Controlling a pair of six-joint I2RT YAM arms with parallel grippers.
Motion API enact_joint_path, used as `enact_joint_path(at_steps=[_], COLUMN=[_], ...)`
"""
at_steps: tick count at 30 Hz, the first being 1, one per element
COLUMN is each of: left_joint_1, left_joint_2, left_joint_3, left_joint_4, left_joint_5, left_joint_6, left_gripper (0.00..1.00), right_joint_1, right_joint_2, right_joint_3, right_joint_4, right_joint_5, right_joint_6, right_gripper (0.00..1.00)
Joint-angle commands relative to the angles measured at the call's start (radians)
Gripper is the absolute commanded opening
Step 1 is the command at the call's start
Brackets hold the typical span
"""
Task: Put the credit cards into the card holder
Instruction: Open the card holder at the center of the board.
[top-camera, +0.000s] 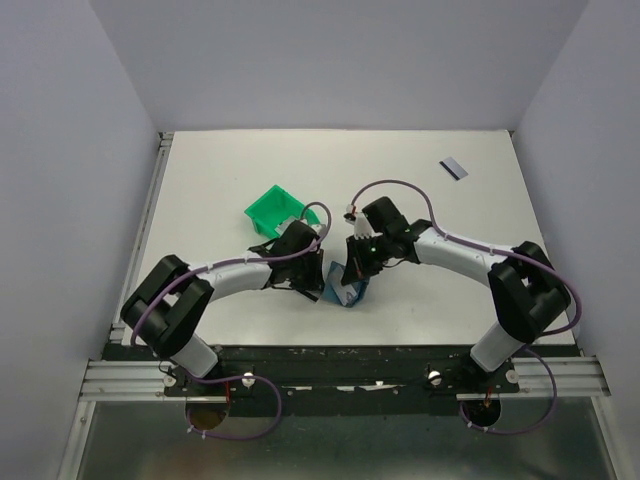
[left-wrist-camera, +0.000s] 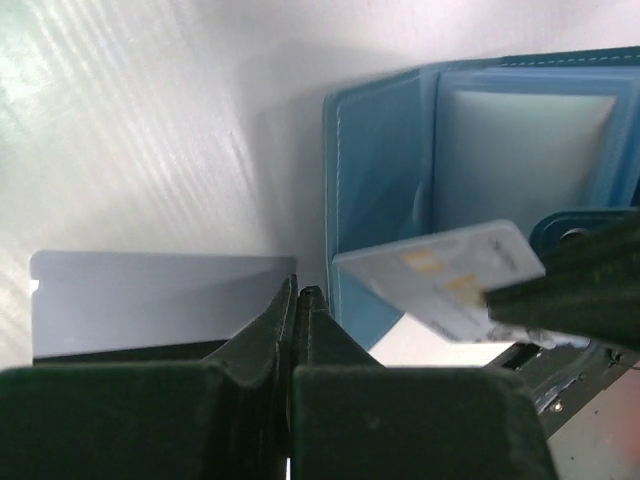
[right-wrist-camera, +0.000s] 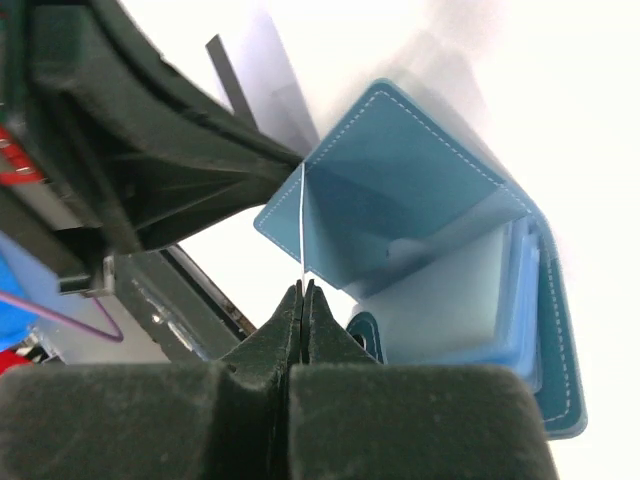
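Right tool (right-wrist-camera: 302, 290) is pinched shut on one card (left-wrist-camera: 440, 275) right at the open card holder (left-wrist-camera: 380, 180) by the surface's (top-camera: 250, 160) near edge, none in yet I think; left tool (left-wrist-camera: 300, 290) shut, looks empty, beside another card (left-wrist-camera: 150, 295), third card (top-camera: 453, 169) near the far-right corner.

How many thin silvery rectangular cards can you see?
3 cards: one pinched in the right gripper at the open blue wallet, one flat by the left gripper, one on the white table's far right. More may be hidden.

Card holder (top-camera: 340, 298) only partly hidden under left gripper (top-camera: 318, 282), right gripper (top-camera: 352, 278). Held card (left-wrist-camera: 440, 275) end covered by finger (left-wrist-camera: 570, 280). Far card (top-camera: 453, 169) detail too small.
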Motion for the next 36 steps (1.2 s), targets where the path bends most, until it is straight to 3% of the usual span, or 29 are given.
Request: enact_joint_path(at_steps=[1,6,11,25,36], left_joint_1=[0.0,0.0,-0.002,-0.028,-0.123], left_joint_2=[-0.089,-0.196,-0.253,-0.086,-0.051], left_joint_3=[-0.015,-0.006,-0.009,0.095,0.182], left_joint_4=[-0.087,-0.16,-0.085,-0.095,-0.169], left_joint_5=[-0.079,-0.169,-0.107,-0.022,-0.099], left_joint_6=[0.013,0.012,0.013,-0.002,-0.068], left_gripper=[0.0,0.0,0.0,0.0,0.0], right_joint_1=[0.003,0.001,0.003,0.001,0.001], right_joint_2=[-0.008,-0.018,-0.029,-0.081,-0.097], right_joint_3=[0.0,-0.02,-0.034,-0.1,-0.138], right_joint_4=[-0.009,0.01,0.03,0.093,0.136], right_joint_5=[0.108,0.133,0.137,0.188,0.246], right_joint_6=[0.004,0.021,0.036,0.077,0.099], right_gripper=[0.0,0.0,0.0,0.0,0.0])
